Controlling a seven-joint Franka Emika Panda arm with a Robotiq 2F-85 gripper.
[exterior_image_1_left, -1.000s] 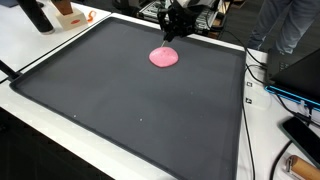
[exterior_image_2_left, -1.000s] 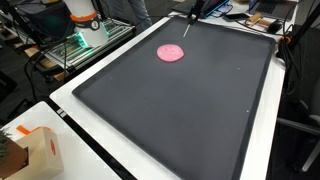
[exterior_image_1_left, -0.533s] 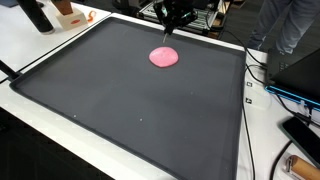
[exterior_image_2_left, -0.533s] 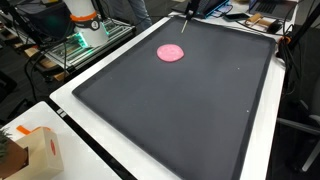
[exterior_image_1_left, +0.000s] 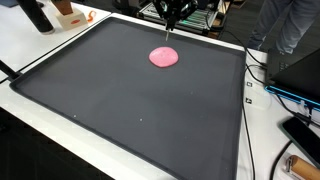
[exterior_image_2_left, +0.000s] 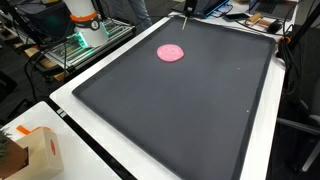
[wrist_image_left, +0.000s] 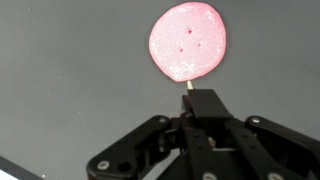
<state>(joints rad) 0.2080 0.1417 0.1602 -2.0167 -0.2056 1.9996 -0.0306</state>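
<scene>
Since a second ago the jaws have risen: in both exterior views they sit higher against the far rim of the black worktop (exterior_image_1_left: 150, 120), and the thin stick (exterior_image_2_left: 185, 22) has come up with them. They are clenched on that stick, which pokes out between the fingertips. Only its pale tip (wrist_image_left: 187, 88) shows in the wrist view.

The stick stands close to upright, its long axis running along the line of the jaws and pointing down at the worktop.

The pink disc (wrist_image_left: 188, 40) lies flat near the far edge of the worktop, on its own, with three small dots in its face. It is round, so it has no long axis to line up with.

In the wrist view the disc sits straight ahead of the stick's tip, and the tip lines up with the disc's nearer rim. In an exterior view the stick's lower end hangs above and just beyond the disc (exterior_image_2_left: 171, 53), with a gap between them. I judge the tip to be clear of the disc, but the pictures do not settle how far.
</scene>
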